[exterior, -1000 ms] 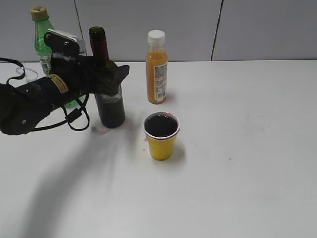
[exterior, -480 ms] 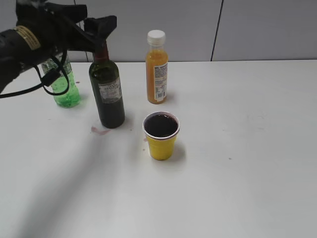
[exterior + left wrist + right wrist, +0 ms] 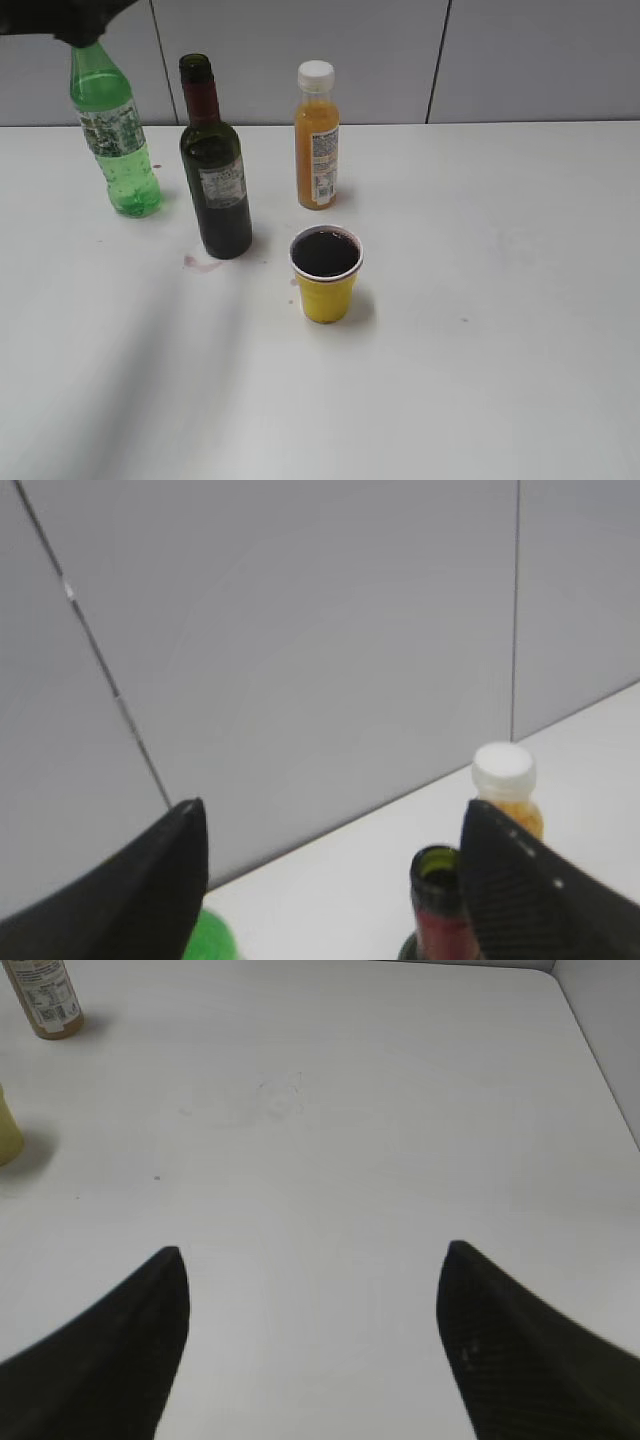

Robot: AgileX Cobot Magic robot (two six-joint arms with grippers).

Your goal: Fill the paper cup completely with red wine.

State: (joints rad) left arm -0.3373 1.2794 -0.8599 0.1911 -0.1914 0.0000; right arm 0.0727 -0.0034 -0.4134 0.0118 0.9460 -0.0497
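Observation:
The yellow paper cup stands on the white table, full of dark red wine almost to its white rim. Its edge shows at the left of the right wrist view. The dark wine bottle stands upright and uncapped to the cup's left; its open mouth shows in the left wrist view. My left gripper is open and empty, raised high above the bottles; only a dark bit of it shows at the top left of the exterior view. My right gripper is open and empty over bare table.
An orange juice bottle with a white cap stands behind the cup. A green plastic bottle stands at the far left. A small wine stain lies by the wine bottle's base. A grey panelled wall runs behind the table.
My left gripper let go of the wine bottle, rose and pulled back up-left almost out of the exterior view. The bottle stays upright. The cup has not moved.

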